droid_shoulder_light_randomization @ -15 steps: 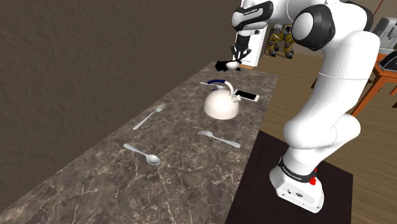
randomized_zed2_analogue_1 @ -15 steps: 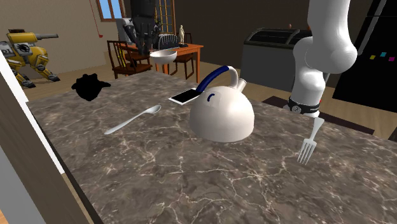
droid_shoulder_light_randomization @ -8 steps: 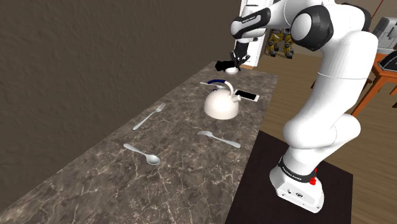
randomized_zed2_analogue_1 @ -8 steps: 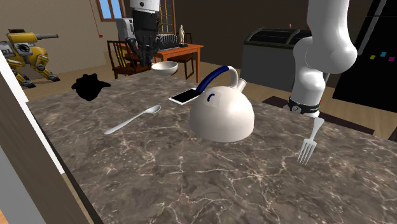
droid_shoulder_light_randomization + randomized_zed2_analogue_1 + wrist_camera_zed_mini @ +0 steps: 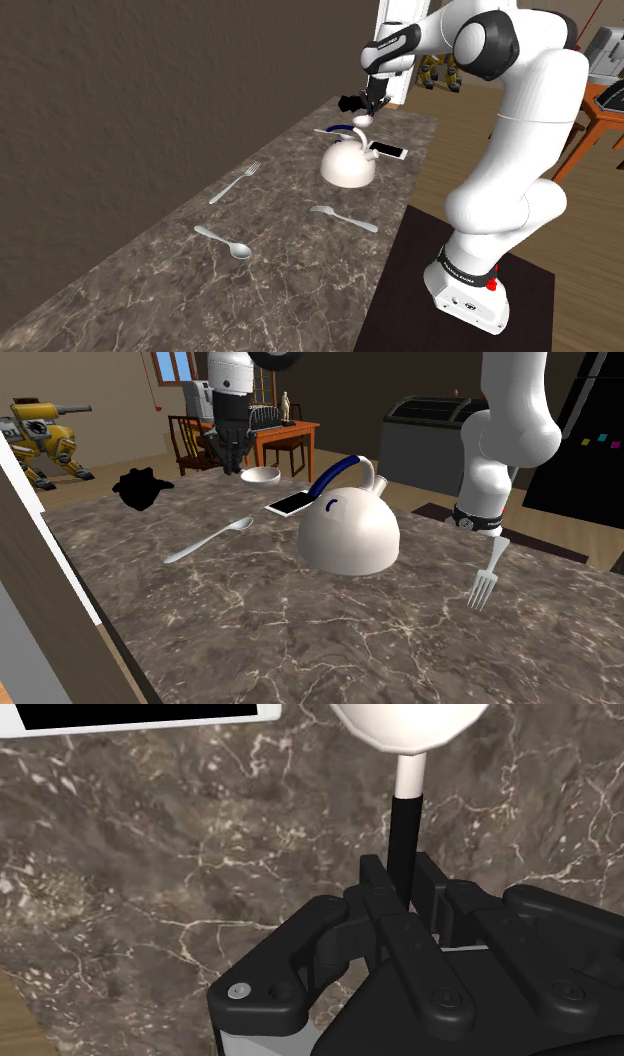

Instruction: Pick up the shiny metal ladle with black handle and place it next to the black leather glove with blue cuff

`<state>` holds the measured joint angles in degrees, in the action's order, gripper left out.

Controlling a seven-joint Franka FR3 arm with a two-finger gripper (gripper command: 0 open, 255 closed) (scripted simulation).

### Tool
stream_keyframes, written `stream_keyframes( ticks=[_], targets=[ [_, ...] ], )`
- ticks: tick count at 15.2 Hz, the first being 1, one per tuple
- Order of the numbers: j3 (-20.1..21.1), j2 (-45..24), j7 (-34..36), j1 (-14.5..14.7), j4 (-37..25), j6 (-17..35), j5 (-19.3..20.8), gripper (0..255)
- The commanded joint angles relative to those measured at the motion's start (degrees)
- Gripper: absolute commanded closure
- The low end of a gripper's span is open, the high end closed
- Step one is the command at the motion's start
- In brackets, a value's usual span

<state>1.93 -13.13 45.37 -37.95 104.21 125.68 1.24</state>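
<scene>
My gripper [image 5: 405,886] is clamping the ladle [image 5: 408,774] by its black handle, fingers narrowed onto it. The white bowl is hanging low over the marbled counter [image 5: 150,884], beside the phone [image 5: 140,719]. The black glove [image 5: 140,485] is lying farther off, well apart.

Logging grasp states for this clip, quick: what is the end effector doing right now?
The end effector is closed, holding the ladle by its black handle.
</scene>
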Motion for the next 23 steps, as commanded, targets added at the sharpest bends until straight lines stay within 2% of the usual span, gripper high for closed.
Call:
stream_keyframes(
  ticks=[1,14,22,23],
  targets=[
    [-0.03,-0.61,-0.06,-0.05,0.84,1.47,0.01,255],
    [-0.14,-5.07,0.22,0.01,5.25,10.35,0.34,255],
    [-0.15,-5.07,0.22,0.01,5.25,10.35,0.34,255],
    [-0.15,-5.07,0.22,0.01,5.25,10.34,0.33,0]
  ],
)
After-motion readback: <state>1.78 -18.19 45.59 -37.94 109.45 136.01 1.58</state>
